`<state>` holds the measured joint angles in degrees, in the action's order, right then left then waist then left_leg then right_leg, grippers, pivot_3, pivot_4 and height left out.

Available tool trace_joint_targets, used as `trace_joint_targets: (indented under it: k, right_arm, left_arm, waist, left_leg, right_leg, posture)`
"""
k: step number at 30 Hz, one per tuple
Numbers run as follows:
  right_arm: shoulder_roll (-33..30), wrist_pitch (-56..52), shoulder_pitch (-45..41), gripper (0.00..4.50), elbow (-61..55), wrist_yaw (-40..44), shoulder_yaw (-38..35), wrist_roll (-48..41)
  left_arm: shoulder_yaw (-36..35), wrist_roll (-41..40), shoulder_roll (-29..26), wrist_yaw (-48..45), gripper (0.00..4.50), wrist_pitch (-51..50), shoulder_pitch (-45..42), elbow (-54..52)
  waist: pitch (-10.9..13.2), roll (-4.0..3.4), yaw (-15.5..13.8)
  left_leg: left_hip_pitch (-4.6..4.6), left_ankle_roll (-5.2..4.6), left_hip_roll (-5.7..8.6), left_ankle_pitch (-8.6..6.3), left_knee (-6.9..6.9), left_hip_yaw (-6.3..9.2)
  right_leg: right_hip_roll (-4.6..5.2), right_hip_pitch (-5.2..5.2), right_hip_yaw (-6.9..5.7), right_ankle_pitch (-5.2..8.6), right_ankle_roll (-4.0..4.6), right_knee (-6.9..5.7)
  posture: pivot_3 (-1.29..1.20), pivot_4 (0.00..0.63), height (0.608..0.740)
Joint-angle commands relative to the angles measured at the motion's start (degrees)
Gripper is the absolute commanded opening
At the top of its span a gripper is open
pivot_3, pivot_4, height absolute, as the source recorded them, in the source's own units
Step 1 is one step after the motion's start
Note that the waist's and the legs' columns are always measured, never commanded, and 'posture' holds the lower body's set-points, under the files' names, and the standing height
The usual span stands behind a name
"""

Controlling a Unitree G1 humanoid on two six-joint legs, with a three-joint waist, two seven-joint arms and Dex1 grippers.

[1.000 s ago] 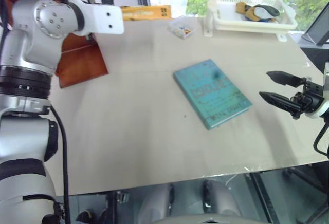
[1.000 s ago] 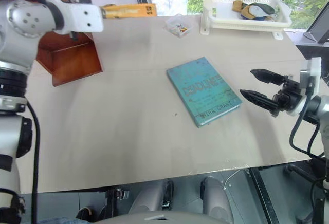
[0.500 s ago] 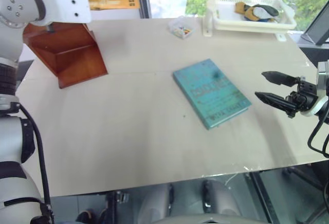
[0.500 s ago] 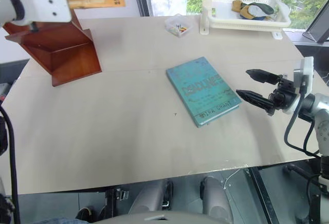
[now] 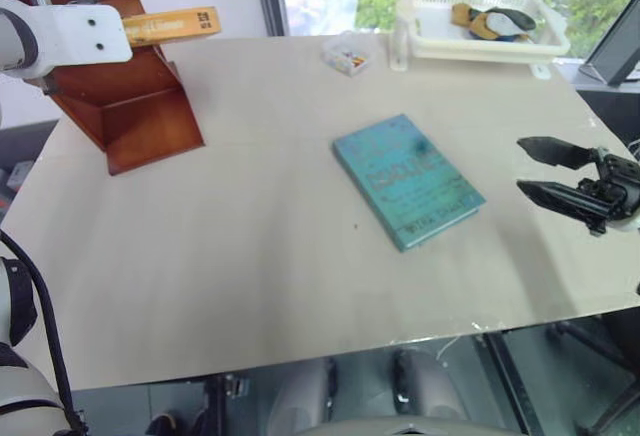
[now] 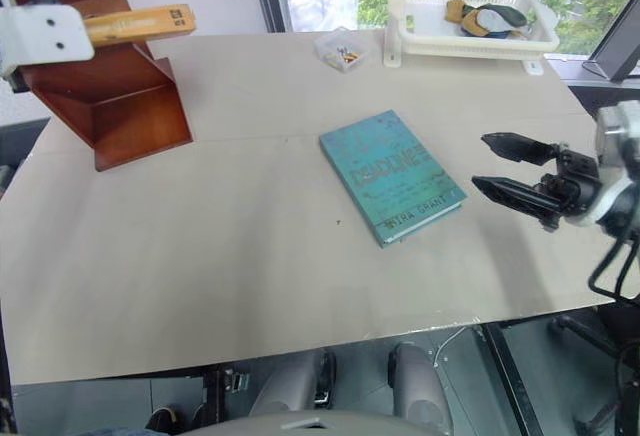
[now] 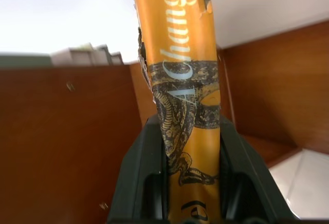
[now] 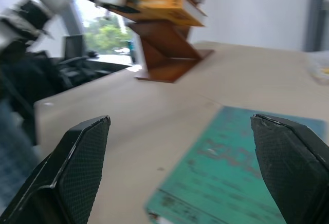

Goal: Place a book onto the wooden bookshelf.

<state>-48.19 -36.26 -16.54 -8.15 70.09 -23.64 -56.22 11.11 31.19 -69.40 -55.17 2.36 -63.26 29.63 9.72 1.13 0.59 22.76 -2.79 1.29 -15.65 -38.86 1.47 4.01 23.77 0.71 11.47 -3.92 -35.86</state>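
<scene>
The orange-yellow book (image 5: 172, 24) hangs in the air at the far left, level, in front of the reddish-brown wooden bookshelf (image 5: 130, 106). My left gripper (image 7: 190, 183) is shut on the book (image 7: 182, 75), its black fingers (image 7: 141, 172) clamping the spine end, with the shelf's compartments (image 7: 67, 142) right behind. The book's free end sticks out past the bookshelf (image 6: 110, 86) toward the table's middle. My right gripper (image 5: 535, 168) stands open near the table's right edge, pointing left, with nothing between its fingers (image 8: 77, 167).
A teal book (image 5: 406, 179) lies flat in the middle of the beige table (image 5: 250, 256). A white plastic basket (image 5: 485, 26) with items stands at the back right, a small clear box (image 5: 345, 54) beside it. A dark monitor edge (image 5: 615, 51) shows far right.
My left arm has carried the orange-yellow book leftward, from over the table's back edge to right at the bookshelf. The right gripper has shifted only slightly and stays open.
</scene>
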Motion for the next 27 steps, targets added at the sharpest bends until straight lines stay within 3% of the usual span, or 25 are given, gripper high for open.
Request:
trace_joint_targets:
  k: [1,8,15,16,18,23,27]
  right_arm:
    - [-1.3,-2.7,-2.0,4.5,-2.3,0.3,-3.3,-5.4]
    - [-2.6,-6.1,-5.6,4.5,-1.8,-0.2,-5.4,-11.0]
    - [-2.8,-5.8,-5.3,4.5,-1.8,0.1,-5.4,-10.1]
    - [-2.6,-5.6,-5.1,4.5,-1.8,0.1,-5.2,-9.7]
    - [-2.4,-5.2,-4.9,4.5,-1.8,0.3,-4.9,-9.2]
    - [-2.2,-4.6,-3.8,4.5,-2.0,0.6,-5.1,-8.1]
    - [-2.3,-4.4,-3.3,4.5,-1.9,0.8,-5.6,-7.8]
  left_arm:
    - [-1.8,-0.3,-1.3,0.1,0.9,-0.8,-0.3,-1.5]
    - [-1.4,0.0,-1.2,1.7,0.9,0.3,-0.3,1.1]
    - [-1.3,-0.3,-1.7,3.1,0.9,2.4,-0.8,4.6]
    - [-1.1,-0.2,-1.7,4.0,1.43,3.5,-1.2,5.6]
    - [-0.9,-0.1,-1.5,4.9,2.01,5.0,-1.9,7.1]
    - [-0.4,1.0,-1.6,5.8,4.46,5.4,-3.3,8.7]
    - [0.0,2.1,-2.1,5.0,4.46,4.5,-3.8,9.6]
  waist:
    - [0.0,0.03,0.0]
    - [0.0,0.03,0.0]
    - [0.0,0.03,0.0]
    - [0.0,0.02,0.1]
    - [0.0,0.02,0.1]
    - [0.0,0.06,-0.1]
    - [0.0,0.06,-0.1]
  left_leg:
    - [-0.01,0.0,0.0,0.0,0.0,0.0]
    - [-0.03,-0.01,-0.02,0.0,-0.02,0.01]
    - [-0.01,-0.02,0.0,-0.01,-0.02,-0.05]
    - [-0.02,-0.02,0.0,-0.01,-0.02,-0.05]
    - [-0.03,-0.02,-0.01,-0.01,-0.02,-0.04]
    - [-0.01,-0.02,-0.01,-0.01,-0.03,-0.03]
    - [0.01,-0.02,0.02,-0.01,-0.05,-0.03]
  right_leg:
    - [0.0,-0.01,0.0,0.0,0.0,0.0]
    - [-0.01,0.0,-0.02,0.0,0.0,-0.05]
    - [0.02,0.0,0.03,0.0,-0.01,-0.02]
    - [0.02,0.0,0.03,0.0,-0.01,-0.02]
    - [0.01,0.01,0.02,0.0,-0.01,-0.04]
    - [0.0,0.0,0.0,-0.01,-0.01,-0.06]
    - [0.02,0.0,0.01,-0.01,-0.01,-0.03]
  posture:
    - [0.0,0.15,0.74]
    - [0.0,0.15,0.74]
    - [0.0,0.15,0.74]
    - [0.0,0.15,0.74]
    - [0.0,0.15,0.74]
    - [0.0,0.15,0.74]
    - [0.0,0.15,0.74]
